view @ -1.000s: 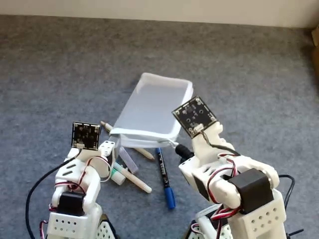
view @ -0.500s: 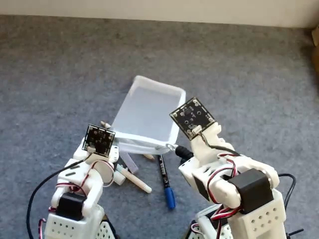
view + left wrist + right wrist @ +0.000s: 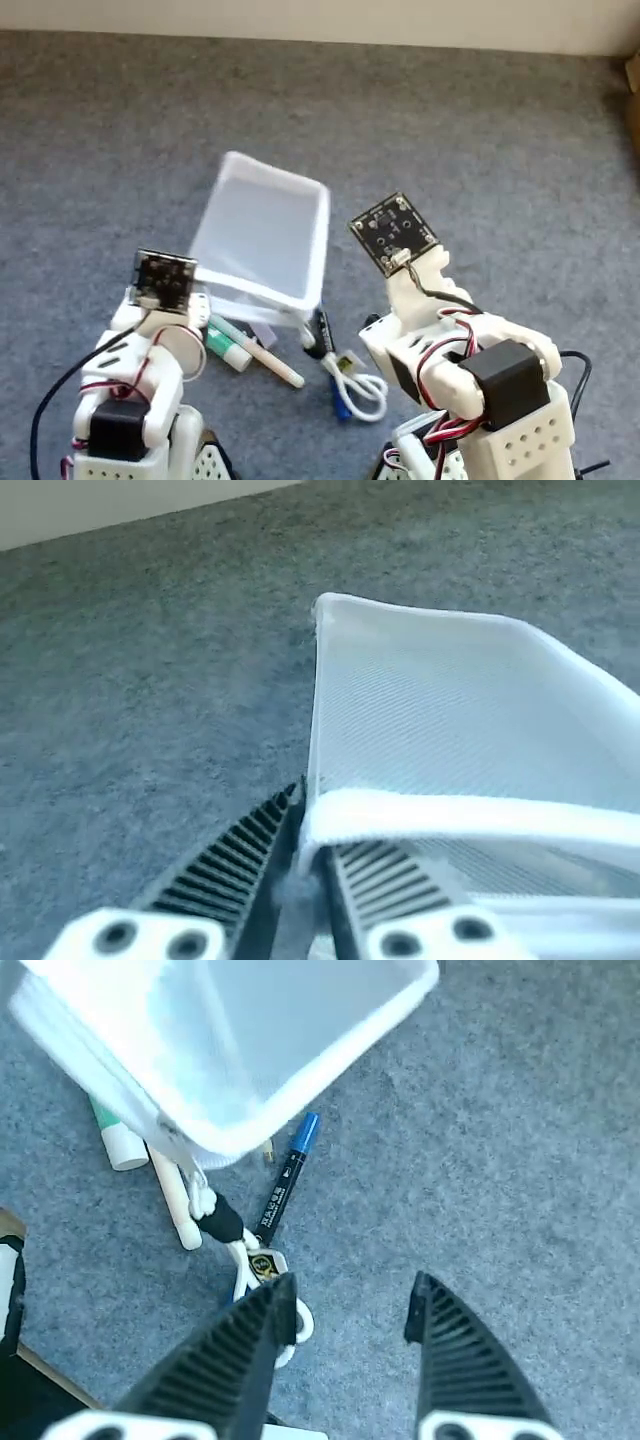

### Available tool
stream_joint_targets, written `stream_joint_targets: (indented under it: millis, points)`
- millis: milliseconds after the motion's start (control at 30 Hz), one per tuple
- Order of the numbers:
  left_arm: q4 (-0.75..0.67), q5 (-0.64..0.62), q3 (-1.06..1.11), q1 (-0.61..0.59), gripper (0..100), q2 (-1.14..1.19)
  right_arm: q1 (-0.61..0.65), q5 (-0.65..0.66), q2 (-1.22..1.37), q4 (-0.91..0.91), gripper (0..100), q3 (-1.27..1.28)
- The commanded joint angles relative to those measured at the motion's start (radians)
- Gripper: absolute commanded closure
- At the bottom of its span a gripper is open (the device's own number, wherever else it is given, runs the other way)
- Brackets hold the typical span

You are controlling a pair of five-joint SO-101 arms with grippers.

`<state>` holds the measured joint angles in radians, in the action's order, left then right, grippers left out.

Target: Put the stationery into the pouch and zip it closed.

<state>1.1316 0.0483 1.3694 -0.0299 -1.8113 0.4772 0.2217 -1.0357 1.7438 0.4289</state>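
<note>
Nearest the arm bases, the left gripper (image 3: 305, 825) is closed on the near rim of the pouch (image 3: 262, 230), with the white band pinched between its jaws. The right gripper (image 3: 352, 1295) hangs above the carpet (image 3: 480, 130) with its jaws spread and nothing between them.

Just beyond, the stationery lies outside the pouch, by its near edge: a green-capped stick (image 3: 225, 345), a cream pencil (image 3: 272, 366) and a blue marker (image 3: 285, 1185). The pouch's white cord (image 3: 358, 380) loops over the marker's end.

We judge the step in hand to be holding the mouth open for loading. To do it well, the left arm should hold the rim steady and low, with the mouth turned toward the items. The right gripper should descend on the marker at mid-body, across its length and away from the cord. A jaw catching the cord would drag the pouch.

Farthest out, the pouch stretches away from the arms, near edge raised and far end on the carpet. It is rectangular, translucent white, fine-meshed and soft-walled. We expect it to sag if released.
</note>
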Motion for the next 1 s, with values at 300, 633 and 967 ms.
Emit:
stream_joint_targets:
  millis: [300,633,967]
  points:
    - [0.087,0.005,-0.213,-0.15,99,-0.008,0.001,-0.077,-0.015,-0.277,82.8,0.206]
    - [0.089,0.006,-0.331,-0.173,99,0.194,0.001,-0.157,-0.013,-0.463,82.8,0.36]
    - [0.23,0.002,-0.69,-0.236,99,0.587,0.002,-0.16,-0.013,-0.581,82.8,0.444]
